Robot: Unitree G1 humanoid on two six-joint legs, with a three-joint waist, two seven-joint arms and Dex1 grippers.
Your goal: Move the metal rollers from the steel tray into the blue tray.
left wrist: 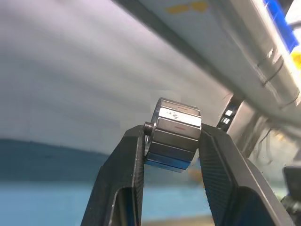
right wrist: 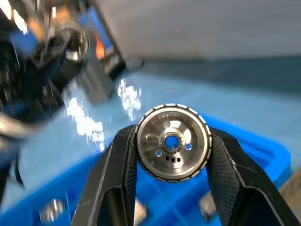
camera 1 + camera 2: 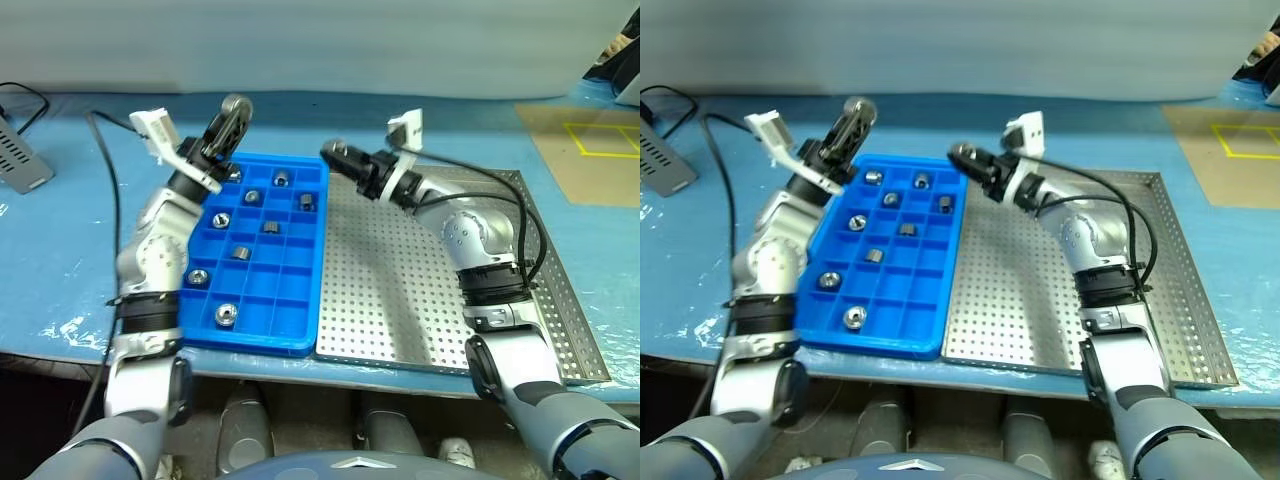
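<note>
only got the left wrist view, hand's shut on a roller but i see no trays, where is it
Observer: The left hand is raised above the far left corner of the blue tray.
Operator: right hand got one too
Observer: Yes, the right hand is shut on a roller, at the blue tray's far right corner.
Operator: any left on the steel tray
Observer: None that I can see on the steel tray. Nine rollers sit in the blue tray, one per compartment, such as the nearest one.
</note>
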